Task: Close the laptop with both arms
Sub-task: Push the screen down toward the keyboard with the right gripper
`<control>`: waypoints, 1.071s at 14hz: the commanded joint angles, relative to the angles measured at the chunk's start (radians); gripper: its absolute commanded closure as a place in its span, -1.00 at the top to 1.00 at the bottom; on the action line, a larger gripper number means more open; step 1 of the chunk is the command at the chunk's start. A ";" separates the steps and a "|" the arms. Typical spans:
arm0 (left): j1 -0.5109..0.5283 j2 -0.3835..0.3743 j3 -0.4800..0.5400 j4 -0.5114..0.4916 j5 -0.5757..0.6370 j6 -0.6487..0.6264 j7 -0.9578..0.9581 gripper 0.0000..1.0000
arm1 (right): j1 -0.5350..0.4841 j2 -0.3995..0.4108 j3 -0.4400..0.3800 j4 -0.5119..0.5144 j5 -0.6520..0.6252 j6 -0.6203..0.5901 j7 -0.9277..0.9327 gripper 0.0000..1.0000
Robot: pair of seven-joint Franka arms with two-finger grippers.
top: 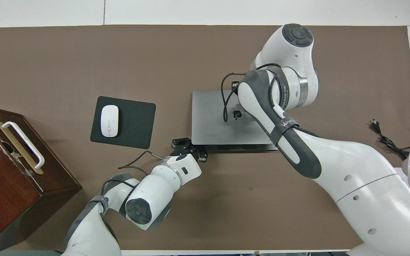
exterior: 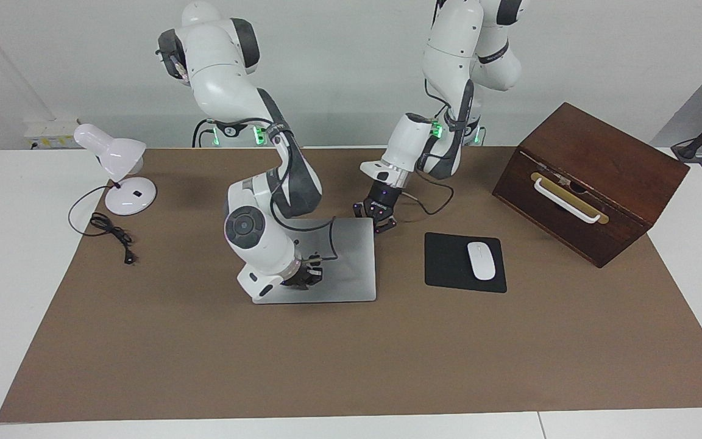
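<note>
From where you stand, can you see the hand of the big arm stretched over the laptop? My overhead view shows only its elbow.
Observer: Yes. In the facing view the right gripper is down at the laptop's lid, by the edge farther from the robots.
Operator: And the white dome at my picture's edge?
Observer: A white desk lamp, whole here, with a round base.
Operator: The other hand?
Observer: The left gripper is low at the laptop's corner nearer the robots.

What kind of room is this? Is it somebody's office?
Probably a robot lab set up like a desk. Two white arms work on a laptop lying on a brown mat, with a mouse, a desk lamp and a wooden box around it, before a bare white wall.
</note>
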 commanded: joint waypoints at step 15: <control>0.026 0.078 0.001 0.006 0.020 -0.021 -0.001 -1.00 | -0.148 -0.223 -0.009 -0.026 -0.010 -0.052 -0.018 -1.00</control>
